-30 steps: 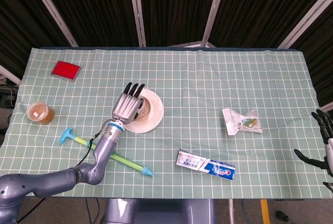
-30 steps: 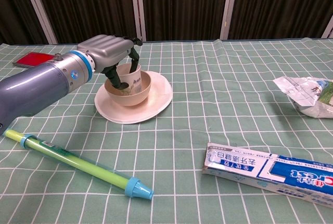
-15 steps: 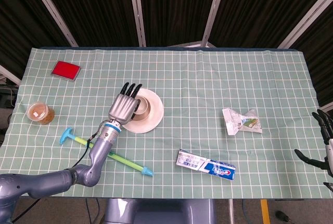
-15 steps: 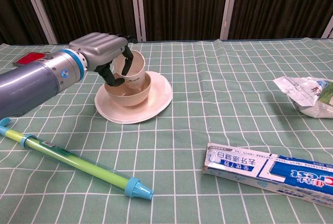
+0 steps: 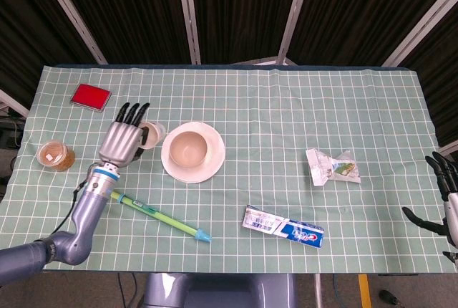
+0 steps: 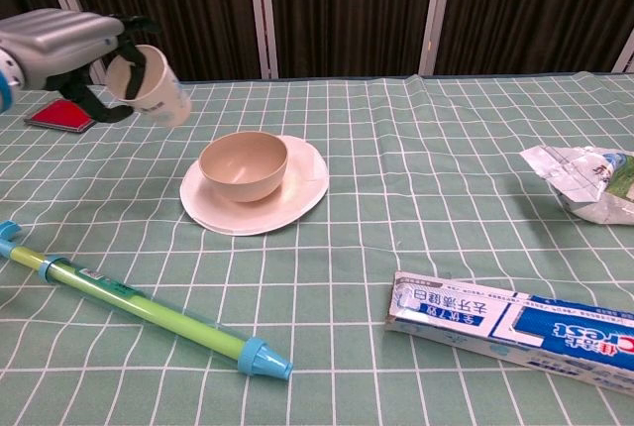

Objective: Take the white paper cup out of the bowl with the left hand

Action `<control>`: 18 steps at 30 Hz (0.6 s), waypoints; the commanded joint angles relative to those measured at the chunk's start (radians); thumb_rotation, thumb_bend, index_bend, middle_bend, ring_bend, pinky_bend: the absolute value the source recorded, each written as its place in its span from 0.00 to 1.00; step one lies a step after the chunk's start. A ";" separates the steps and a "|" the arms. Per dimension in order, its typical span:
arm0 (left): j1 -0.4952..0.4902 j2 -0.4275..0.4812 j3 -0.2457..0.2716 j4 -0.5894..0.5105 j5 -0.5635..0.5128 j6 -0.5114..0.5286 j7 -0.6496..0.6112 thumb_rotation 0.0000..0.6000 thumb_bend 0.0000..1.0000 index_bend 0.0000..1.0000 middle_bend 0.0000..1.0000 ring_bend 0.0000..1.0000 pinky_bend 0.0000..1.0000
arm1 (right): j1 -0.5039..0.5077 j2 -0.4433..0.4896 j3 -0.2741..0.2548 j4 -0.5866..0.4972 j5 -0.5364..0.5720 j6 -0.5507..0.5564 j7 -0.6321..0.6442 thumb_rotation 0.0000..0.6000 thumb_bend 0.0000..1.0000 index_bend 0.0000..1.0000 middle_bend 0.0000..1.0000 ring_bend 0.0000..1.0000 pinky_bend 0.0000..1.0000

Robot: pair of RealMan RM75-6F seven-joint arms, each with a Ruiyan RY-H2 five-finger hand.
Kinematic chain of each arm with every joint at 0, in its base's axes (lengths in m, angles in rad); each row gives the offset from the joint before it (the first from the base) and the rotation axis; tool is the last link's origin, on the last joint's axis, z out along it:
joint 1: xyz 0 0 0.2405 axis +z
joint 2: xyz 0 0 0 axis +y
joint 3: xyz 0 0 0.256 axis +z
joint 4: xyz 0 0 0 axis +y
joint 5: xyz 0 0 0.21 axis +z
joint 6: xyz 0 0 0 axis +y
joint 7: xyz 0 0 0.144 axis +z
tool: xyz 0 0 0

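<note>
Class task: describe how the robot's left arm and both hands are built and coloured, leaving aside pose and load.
The left hand has a silver-grey metal back and black fingers. A light blue ring marks its wrist; the left arm is smooth blue-grey, with a thin black cable alongside. The right hand shows black fingers on pale grey.

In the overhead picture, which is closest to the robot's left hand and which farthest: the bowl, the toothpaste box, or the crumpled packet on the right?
Measured from the left hand, which holds the paper cup:
1. Bowl, just to its right on the plate, nearest.
2. Toothpaste box, farther right and toward the front edge.
3. Crumpled packet, far over on the right side, farthest.
</note>
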 commanded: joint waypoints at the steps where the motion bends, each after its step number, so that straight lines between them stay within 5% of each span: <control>1: 0.023 0.015 0.014 0.045 -0.026 -0.020 -0.044 1.00 0.40 0.61 0.00 0.00 0.00 | 0.001 -0.002 -0.002 -0.003 -0.003 -0.002 -0.010 1.00 0.09 0.04 0.00 0.00 0.00; 18: 0.022 -0.049 0.037 0.206 -0.134 -0.162 -0.089 1.00 0.40 0.60 0.00 0.00 0.00 | 0.006 -0.008 -0.002 -0.003 -0.002 -0.010 -0.020 1.00 0.09 0.04 0.00 0.00 0.00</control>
